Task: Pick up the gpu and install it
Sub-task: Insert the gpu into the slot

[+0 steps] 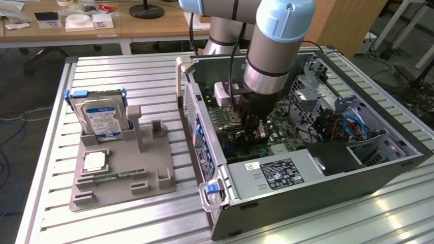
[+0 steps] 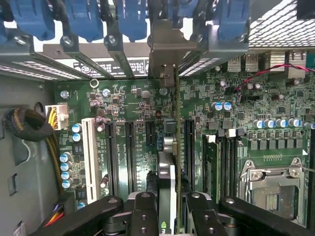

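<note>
Nearest the wrist camera, the two black fingers point(image 2: 142, 216) of the hand point(image 2: 167, 216) are seen closed to a narrow gap on the gpu point(image 2: 167, 182), which is held edge-on between them. The card's long axis is seen to run straight away from the hand, in line with the expansion slots of the motherboard point(image 2: 128, 113), and its silvery bracket point(image 2: 170, 49) at the far end is set among the blue slot clips point(image 2: 78, 19) at the rear wall of the case. The card is judged to be standing over one slot near the middle of the row, though whether it is fully seated cannot be told.

In the exterior view, going from that view's left toward the computer case point(image 1: 318, 173): one grey fixture tray point(image 1: 122, 173) is seen on the worktop point(image 1: 101, 71), beside the case. One blue-labelled hard drive point(image 1: 101, 119) is stood upright at the tray's far end; one pale square part point(image 1: 95, 161) and one slim green memory stick point(image 1: 112, 176) are laid nearer its front. One open case is counted, lying on its side, with one arm point(image 1: 275, 46) reaching down into it and the hand point(image 1: 252, 127) lowered to the board. One gpu is counted. The remaining step is judged to turn on a straight press down along the slot line.
</note>
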Action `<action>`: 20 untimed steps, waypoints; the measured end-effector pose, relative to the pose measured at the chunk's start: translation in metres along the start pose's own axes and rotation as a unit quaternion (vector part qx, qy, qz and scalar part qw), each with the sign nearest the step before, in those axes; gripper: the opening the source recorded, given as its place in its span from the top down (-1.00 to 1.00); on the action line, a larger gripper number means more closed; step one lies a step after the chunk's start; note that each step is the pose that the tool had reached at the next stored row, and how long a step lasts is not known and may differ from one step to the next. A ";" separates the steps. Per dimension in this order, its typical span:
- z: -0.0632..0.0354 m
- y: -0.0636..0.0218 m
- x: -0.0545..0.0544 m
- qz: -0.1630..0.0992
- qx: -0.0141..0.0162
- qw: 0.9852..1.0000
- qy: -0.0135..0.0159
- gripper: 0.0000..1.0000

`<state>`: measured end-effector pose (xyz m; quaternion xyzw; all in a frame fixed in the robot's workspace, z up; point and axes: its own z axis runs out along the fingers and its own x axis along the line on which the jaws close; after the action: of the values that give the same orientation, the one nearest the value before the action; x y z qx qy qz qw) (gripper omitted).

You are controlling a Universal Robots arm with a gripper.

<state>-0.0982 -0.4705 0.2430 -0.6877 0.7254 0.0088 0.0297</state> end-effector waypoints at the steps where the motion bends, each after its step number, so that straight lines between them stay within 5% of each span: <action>1: -0.0009 0.0000 0.000 0.000 0.000 1.000 0.000 0.46; 20: -0.0004 -0.0030 -0.002 -0.002 0.000 1.000 0.002 0.46</action>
<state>-0.0951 -0.4685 0.2436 -0.6891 0.7240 0.0075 0.0286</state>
